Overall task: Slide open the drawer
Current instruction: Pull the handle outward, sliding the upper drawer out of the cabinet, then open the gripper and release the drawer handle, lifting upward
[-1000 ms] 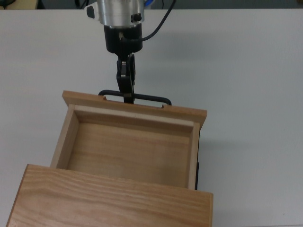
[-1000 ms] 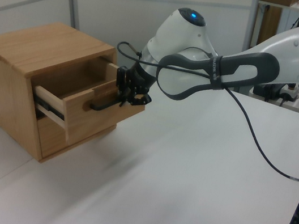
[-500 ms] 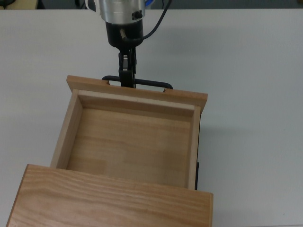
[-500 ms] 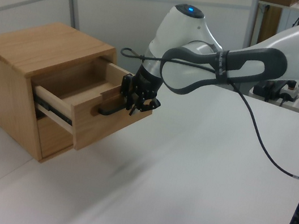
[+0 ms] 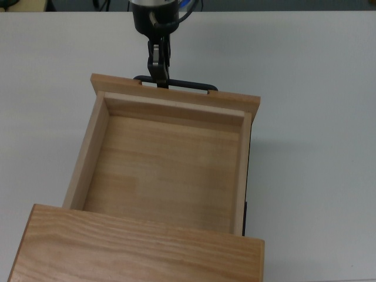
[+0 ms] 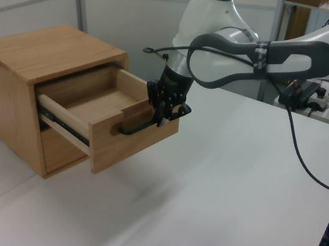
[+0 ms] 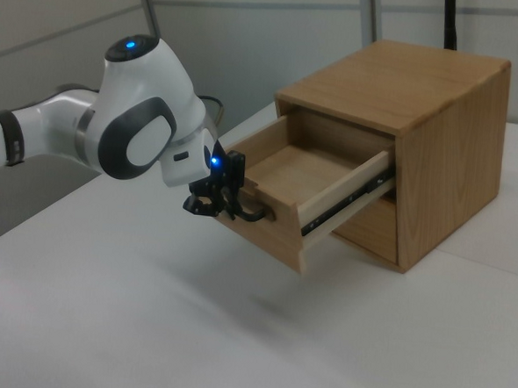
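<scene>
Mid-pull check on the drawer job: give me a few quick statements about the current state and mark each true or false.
1. The gripper is clamped on the drawer's black handle. True.
2. The drawer is fully shut inside the cabinet. False: it stands pulled well out, its inside open to the top view.
3. Something is lying inside the drawer. False: the bare wooden bottom shows, with nothing on it.
4. The gripper holds the handle left of its middle in the top view. True.
5. The drawer has dropped onto the table. False: it hangs out from the cabinet on its side rail, clear of the tabletop.
</scene>
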### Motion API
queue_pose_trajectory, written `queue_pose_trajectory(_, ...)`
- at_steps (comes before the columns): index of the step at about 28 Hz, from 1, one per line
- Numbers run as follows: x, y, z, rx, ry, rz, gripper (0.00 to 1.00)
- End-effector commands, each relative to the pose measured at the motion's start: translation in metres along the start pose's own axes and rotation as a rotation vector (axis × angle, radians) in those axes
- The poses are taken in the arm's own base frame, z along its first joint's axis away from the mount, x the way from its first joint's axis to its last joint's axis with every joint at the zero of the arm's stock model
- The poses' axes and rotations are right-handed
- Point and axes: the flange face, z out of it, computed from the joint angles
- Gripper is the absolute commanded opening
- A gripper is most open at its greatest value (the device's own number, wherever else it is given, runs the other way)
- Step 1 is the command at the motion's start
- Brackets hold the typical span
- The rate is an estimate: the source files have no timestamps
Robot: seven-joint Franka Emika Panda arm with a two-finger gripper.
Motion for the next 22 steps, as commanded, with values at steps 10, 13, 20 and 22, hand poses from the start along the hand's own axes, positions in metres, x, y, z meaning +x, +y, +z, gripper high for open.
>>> queue_pose_trajectory(10,-0.006,0.012,-0.027,-0.062,0.005,0.033,0.00)
queue_pose_trajectory(13,-0.007,0.005,-0.042,-0.035,0.002,0.046,0.22)
queue_pose_trajectory(20,-0.009,0.003,-0.058,-0.050,0.002,0.054,0.76)
queue_pose_trajectory(22,-0.008,0.005,-0.057,-0.071,0.004,0.052,0.82)
